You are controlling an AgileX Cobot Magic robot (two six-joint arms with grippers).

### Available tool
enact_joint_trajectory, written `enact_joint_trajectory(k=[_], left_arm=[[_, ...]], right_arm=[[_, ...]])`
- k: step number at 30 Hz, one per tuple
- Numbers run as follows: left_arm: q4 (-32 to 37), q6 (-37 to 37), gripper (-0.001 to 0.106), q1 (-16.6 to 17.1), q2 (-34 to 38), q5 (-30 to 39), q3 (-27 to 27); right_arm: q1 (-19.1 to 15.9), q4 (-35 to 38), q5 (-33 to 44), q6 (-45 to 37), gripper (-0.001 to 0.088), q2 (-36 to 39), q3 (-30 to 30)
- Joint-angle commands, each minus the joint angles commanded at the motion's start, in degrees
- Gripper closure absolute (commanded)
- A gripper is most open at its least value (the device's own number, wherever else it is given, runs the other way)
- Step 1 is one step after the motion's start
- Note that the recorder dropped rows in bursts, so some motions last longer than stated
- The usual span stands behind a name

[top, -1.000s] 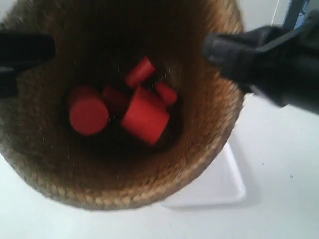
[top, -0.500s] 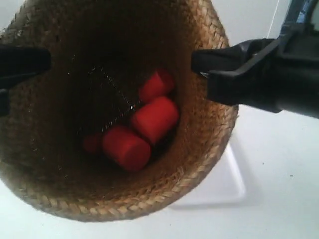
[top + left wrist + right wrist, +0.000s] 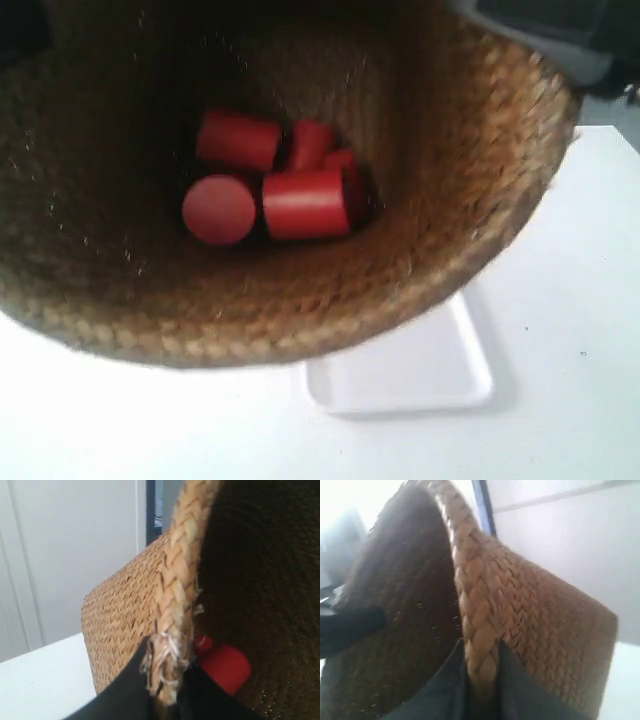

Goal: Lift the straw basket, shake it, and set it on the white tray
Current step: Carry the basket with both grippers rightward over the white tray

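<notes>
**Both grippers clamped on the basket's rim, red cylinders inside**

The left gripper [image 3: 163, 682] is closed on the braided rim of the straw basket [image 3: 125, 605], one black finger [image 3: 122, 692] against the outer wall and the other inside. The right gripper [image 3: 481, 682] pinches the rim in the same way, the braid squeezed between its dark fingers [image 3: 445, 687].

In the exterior view the basket is tipped with its mouth towards the camera. Several red cylinders [image 3: 305, 203] are bunched together at its dark bottom, some on their sides and one end-on.

The white tray [image 3: 400, 375] lies flat on the table [image 3: 560, 300]. Its visible part is bare, and one edge is hidden behind the basket's rim.
</notes>
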Motion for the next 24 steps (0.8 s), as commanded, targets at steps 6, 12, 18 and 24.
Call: enact_joint_trajectory(k=[6,12,18,24], left_arm=[[-0.29,0.34,0.105,0.0,-5.54,2.67,-5.25],[-1.3,-1.22,0.105,0.0,-0.45,1.94,-1.96],[-1.49,-1.22,0.105,0.0,-4.13,1.75,-4.72],[-2.32,-1.36,0.105,0.0,-2.11,6.56,-5.58]], right_arm=[[1.37,0.98,7.32,-0.76,0.0868,-9.64,-5.93],[1.37,2.0,-3.33,0.38,0.0868,-5.16,-1.63],[1.62,-0.15,2.35,-1.48,0.0868,-8.7,-3.65],[1.6,2.22,7.6,3.18,0.0868,-4.73,-5.87]])
